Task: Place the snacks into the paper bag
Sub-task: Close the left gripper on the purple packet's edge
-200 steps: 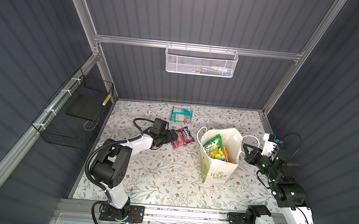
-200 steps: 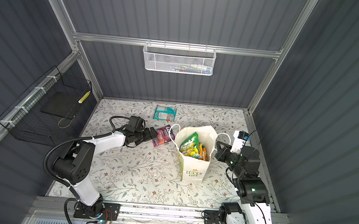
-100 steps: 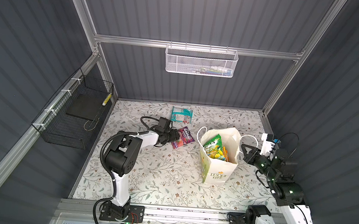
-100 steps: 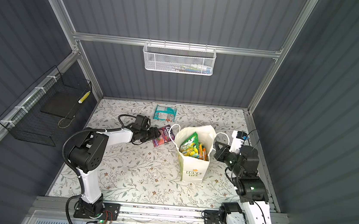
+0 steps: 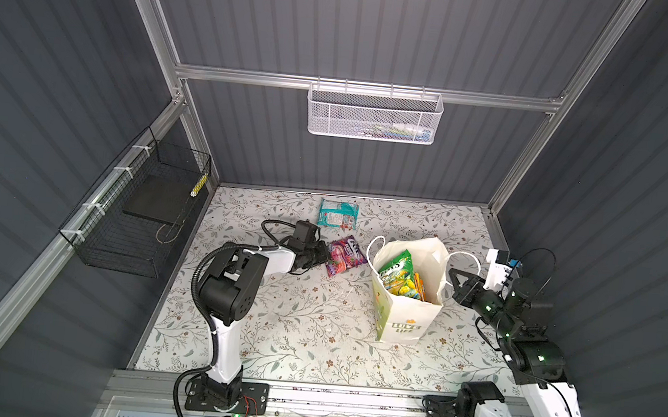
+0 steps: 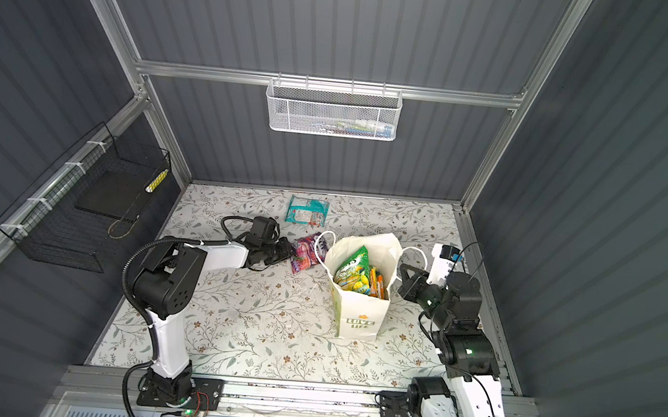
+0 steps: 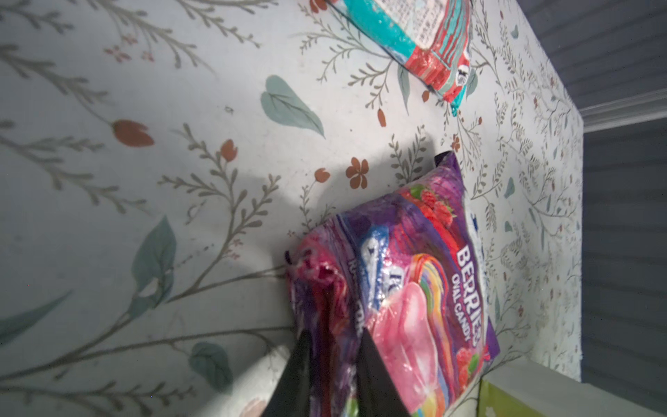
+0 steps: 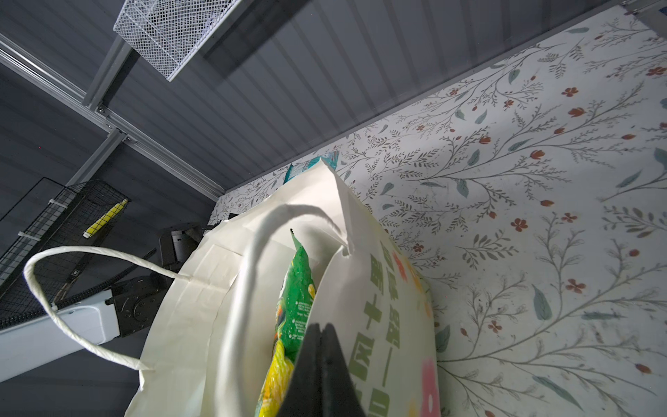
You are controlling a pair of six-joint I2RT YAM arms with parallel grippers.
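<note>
Pinching the crumpled edge of the purple packet (image 5: 344, 256) between the left fingers (image 5: 324, 257), low on the desk (image 5: 292, 318) just beside the upright paper bag (image 5: 405, 321); clamping the bag's rim between fully closed right fingers (image 8: 321, 346).

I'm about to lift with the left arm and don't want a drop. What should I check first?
1. Grip of left tool on purple packet: ok, but on one edge only.
2. Hold of right tool on paper bag rim: ok.
3. Bag standing upright, mouth open: ok.
4. Room left inside beside the green packet: cannot tell.
5. Lift path clear of teal packet: ok, it lies apart.
</note>
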